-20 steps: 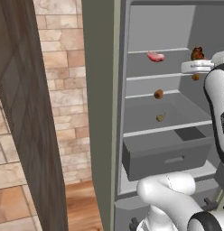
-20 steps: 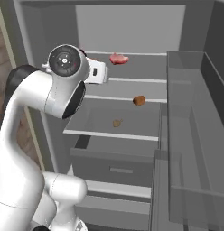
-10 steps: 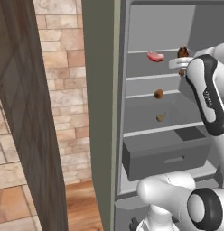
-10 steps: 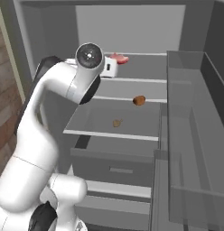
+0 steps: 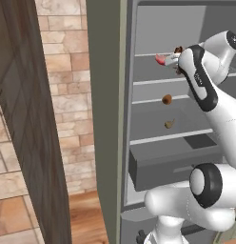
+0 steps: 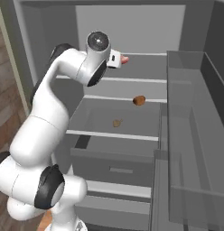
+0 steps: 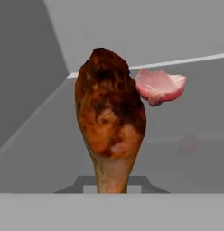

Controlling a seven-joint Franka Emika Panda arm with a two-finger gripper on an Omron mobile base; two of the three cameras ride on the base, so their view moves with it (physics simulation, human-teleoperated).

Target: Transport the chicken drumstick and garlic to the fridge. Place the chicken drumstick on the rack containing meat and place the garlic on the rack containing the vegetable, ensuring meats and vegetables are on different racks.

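In the left base view a brick wall [image 5: 58, 95] stands left of the open fridge [image 5: 108, 119]. Inside, the arm reaches to the top shelf [image 5: 153, 56], where the pink meat [image 5: 160, 59] lies just left of the hand [image 5: 177, 57]. The hand is closed on the thin bone end of the drumstick [image 7: 109, 122], whose thick dark-browned end points away from the camera in the hand view, with the meat just beyond it to the right. Whether the drumstick touches the shelf I cannot tell. One shelf down sits the round brown ball [image 5: 167, 99], and nearer the front of the same shelf, a little to its right in this view, the pale garlic [image 5: 169, 124]. Under them the dark drawer [image 5: 172, 164] stands pulled out. In the right base view, the clear door bins [image 6: 190, 135] fill the right side.
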